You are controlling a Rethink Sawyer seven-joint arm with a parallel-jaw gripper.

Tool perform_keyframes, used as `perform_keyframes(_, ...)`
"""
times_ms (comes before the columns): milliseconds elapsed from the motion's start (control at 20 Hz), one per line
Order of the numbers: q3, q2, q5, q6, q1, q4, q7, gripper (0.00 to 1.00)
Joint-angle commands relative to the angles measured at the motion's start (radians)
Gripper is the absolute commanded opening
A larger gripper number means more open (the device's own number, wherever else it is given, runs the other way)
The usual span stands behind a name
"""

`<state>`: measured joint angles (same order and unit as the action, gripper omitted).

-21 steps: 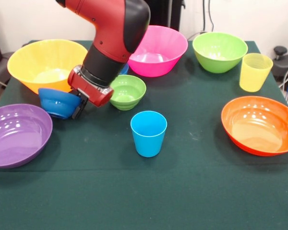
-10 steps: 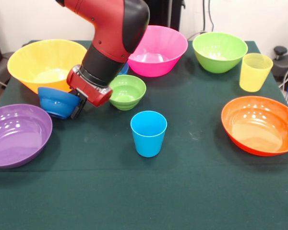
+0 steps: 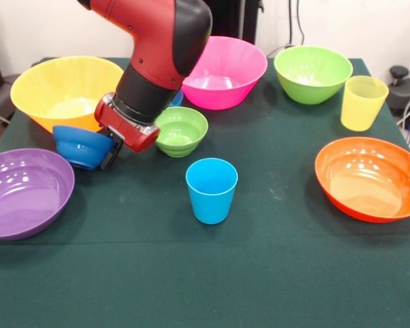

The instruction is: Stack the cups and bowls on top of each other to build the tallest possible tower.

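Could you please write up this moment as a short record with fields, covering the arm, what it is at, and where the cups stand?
arm: red and black, reaching down to the table's left part
gripper: at the rim of the dark blue bowl; jaws closed on it
blue cup: upright, alone at the middle of the table
yellow cup: upright, at the right, beside the orange bowl
small green bowl: just right of the gripper
tower: none yet
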<state>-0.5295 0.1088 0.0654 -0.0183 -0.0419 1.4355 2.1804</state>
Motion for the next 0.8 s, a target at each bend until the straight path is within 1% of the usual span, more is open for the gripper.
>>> perform_keyframes(50, 0.231, 0.054, 0.041, -0.228, -0.051, -0.033, 0.066, 0.0)
perform_keyframes(350, 0.263, 0.081, 0.043, -0.291, -0.071, -0.038, 0.059, 0.0)
perform_keyframes(550, 0.293, 0.113, 0.048, -0.357, -0.089, -0.034, 0.051, 0.0)
perform_keyframes(800, 0.312, 0.13, 0.043, -0.381, -0.099, -0.035, 0.051, 0.0)
